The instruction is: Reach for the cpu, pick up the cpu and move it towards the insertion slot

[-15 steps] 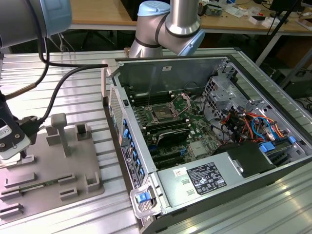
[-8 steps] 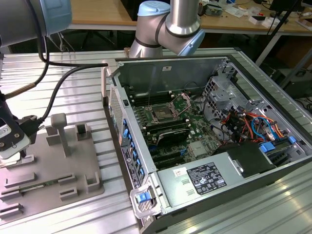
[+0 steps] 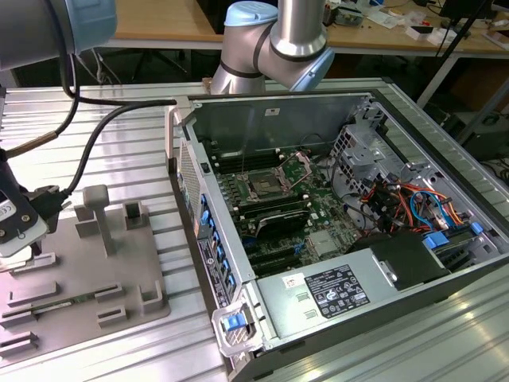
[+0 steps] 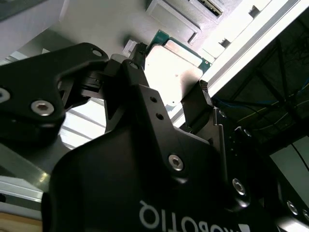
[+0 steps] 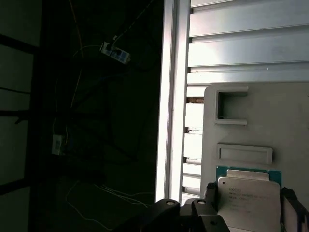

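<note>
The cpu (image 4: 174, 72) (image 5: 248, 203), a flat square chip with a silvery top plate and thin green rim, is held above a grey fixture plate (image 5: 260, 121). In both wrist views my gripper (image 4: 170, 70) (image 5: 249, 193) has a black finger against each of two opposite cpu edges, shut on it. In the exterior view the gripper (image 3: 20, 247) hangs over the fixture plate (image 3: 87, 278) at the far left. The insertion slot (image 3: 262, 187), a metal-framed socket with a dark centre, sits on the green board inside the open computer case.
The open computer case (image 3: 334, 199) fills the exterior view's right, with cables, a drive cage and a power supply (image 3: 326, 290). The fixture plate carries raised holders (image 3: 97, 215) and a memory stick (image 3: 48, 306). A black cable (image 3: 87, 151) loops from the gripper through the air above the ribbed aluminium table.
</note>
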`<state>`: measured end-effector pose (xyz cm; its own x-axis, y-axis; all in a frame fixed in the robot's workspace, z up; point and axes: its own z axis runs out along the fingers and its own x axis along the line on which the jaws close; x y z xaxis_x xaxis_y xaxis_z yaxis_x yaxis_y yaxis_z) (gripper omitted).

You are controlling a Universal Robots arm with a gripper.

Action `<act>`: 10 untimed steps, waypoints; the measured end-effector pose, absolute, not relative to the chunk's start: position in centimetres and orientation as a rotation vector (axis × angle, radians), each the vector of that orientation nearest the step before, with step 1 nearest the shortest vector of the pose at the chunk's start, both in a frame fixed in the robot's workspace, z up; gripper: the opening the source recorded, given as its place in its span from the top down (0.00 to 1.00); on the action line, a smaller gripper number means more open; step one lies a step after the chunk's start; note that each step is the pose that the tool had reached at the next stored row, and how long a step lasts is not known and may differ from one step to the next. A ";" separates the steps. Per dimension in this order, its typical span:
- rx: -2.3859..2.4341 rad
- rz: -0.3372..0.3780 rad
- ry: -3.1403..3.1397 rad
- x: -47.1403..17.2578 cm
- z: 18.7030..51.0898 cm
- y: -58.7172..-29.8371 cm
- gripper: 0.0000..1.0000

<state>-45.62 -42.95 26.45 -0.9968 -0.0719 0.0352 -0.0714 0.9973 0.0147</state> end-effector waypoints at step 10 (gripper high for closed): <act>0.111 -0.021 -3.104 -45.6 27.6 -43.0 0.45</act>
<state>-45.62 -42.95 27.64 -0.9968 -0.0719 0.0352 -0.0714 0.9973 0.0147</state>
